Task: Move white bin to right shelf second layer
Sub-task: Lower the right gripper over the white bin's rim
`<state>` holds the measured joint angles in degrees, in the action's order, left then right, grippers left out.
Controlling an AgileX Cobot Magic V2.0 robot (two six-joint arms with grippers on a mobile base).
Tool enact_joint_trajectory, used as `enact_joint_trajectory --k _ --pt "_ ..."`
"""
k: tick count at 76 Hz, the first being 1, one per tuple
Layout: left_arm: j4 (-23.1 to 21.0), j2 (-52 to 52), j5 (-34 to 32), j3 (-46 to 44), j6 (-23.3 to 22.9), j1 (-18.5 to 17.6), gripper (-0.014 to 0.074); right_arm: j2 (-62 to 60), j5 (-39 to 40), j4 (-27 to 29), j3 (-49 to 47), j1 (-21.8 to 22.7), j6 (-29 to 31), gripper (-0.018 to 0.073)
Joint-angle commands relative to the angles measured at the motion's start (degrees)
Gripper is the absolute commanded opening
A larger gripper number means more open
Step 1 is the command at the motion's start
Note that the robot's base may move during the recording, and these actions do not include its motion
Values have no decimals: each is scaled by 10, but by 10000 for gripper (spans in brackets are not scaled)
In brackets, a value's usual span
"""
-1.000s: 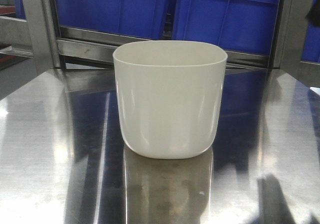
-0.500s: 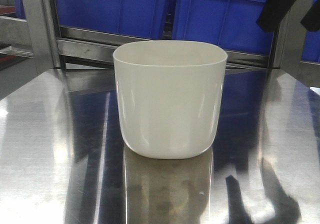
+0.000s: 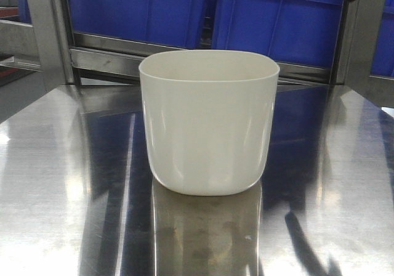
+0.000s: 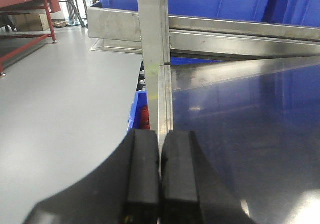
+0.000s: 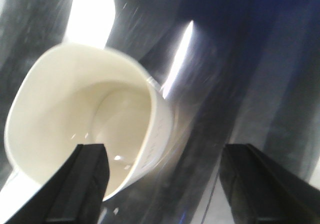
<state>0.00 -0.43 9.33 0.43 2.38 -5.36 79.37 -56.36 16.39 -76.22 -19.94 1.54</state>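
Your white bin point(image 3: 209, 122), a glossy cream plastic tub with a rounded-square rim and a rounded base, stands upright with its mouth up in the middle of the mirror-bright stainless steel worktop point(image 3: 55, 196). Behind it, large blue rectangular plastic crates point(image 3: 277, 23) sit on a rack above a horizontal steel rail point(image 3: 104, 57). The bin stands clear of that rail.

Your right gripper point(image 5: 162, 156) hangs over the bin and looks down into it. Its black fingers point(image 5: 87, 179) are spread wide and released. In the wrist view one finger lies in front of the bin's rim, and the other lies out over bare worktop beside the tub. That view is blurred, so you cannot tell whether the near finger touches the rim.

Your left gripper point(image 4: 160, 179) is off at the worktop's edge, its fingers clenched flat against each other. Ahead of it rises an upright steel rack post point(image 4: 152, 34), with more blue crates beyond. Pale grey floor point(image 4: 60, 109) lies to one side, where a red-framed table point(image 4: 25, 1) stands far back.
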Motion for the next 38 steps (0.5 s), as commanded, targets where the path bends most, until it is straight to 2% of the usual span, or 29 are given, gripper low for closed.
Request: enact_joint_trajectory --k 1,19,38 --pt "0 -8 -49 21 -2 -3 85 -2 3 17 -28 -15 2 568" --pt "0 -8 -49 21 -2 -3 85 30 6 17 -30 -46 -3 568" --pt "0 -8 -49 21 -2 -3 85 73 6 16 -30 -46 -3 568"
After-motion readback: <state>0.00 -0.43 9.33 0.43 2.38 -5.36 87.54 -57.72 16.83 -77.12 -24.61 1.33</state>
